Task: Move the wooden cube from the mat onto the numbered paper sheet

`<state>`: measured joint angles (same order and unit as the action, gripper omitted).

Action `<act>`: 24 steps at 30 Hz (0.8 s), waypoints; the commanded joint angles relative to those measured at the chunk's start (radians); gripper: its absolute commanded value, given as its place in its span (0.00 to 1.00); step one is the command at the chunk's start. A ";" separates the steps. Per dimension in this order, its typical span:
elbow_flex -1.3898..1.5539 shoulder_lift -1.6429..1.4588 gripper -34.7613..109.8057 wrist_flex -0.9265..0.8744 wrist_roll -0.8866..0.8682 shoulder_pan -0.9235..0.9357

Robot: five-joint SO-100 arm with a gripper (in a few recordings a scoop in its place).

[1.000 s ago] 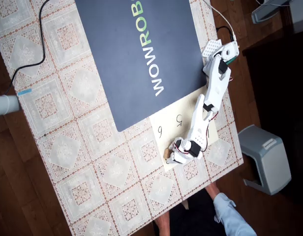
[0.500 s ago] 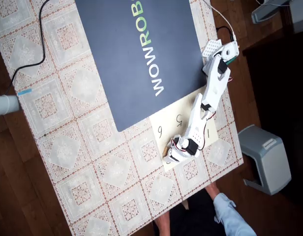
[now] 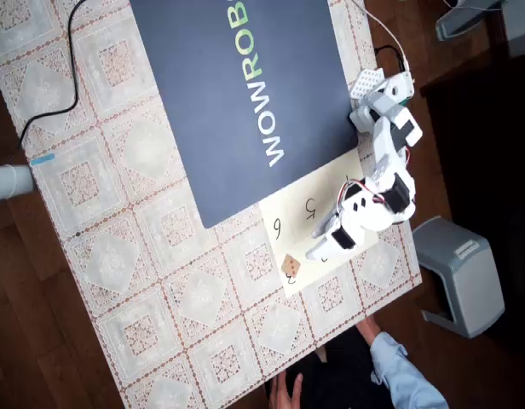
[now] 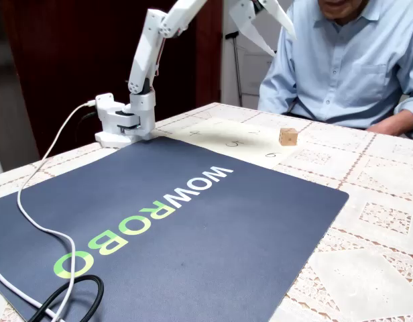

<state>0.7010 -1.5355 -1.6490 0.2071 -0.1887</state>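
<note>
**Fingers spread and empty, cube parked on the paper**

Fingers [image 4: 277, 17] on the white gripper [image 4: 260, 27] are spread apart with nothing between them, hanging up in the air above the table in the fixed view. From overhead the gripper [image 3: 320, 249] sits over the paper's lower middle, just beside the cube.

So the wooden cube [image 3: 291, 267] is sitting on the numbered paper sheet [image 3: 307, 228], right near the sheet's bottom-left corner in the overhead view, just below the handwritten 6. In the fixed view the wooden cube [image 4: 287, 136] stands alone on the sheet [image 4: 213, 134], nothing touching it.

Paper butts up against the corner of the dark navy mat [image 3: 237, 94] with the WOWROBO lettering, which lies on a pale lace-patterned tablecloth [image 3: 118, 256].

Arm base [image 4: 123, 124] stands at the mat's edge with a white cable [image 4: 39, 194] trailing across the mat. A person in a light blue shirt [image 4: 354, 60] sits behind the table.
</note>
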 commanded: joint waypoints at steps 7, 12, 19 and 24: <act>1.387 -0.764 0.35 0.503 0.175 0.367; 1.678 -0.936 0.35 0.568 0.132 0.341; 1.836 -1.078 0.37 0.604 0.123 0.314; 1.997 -1.158 0.37 0.643 0.101 0.302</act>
<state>2.6477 -2.6446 -1.0155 0.3053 0.1074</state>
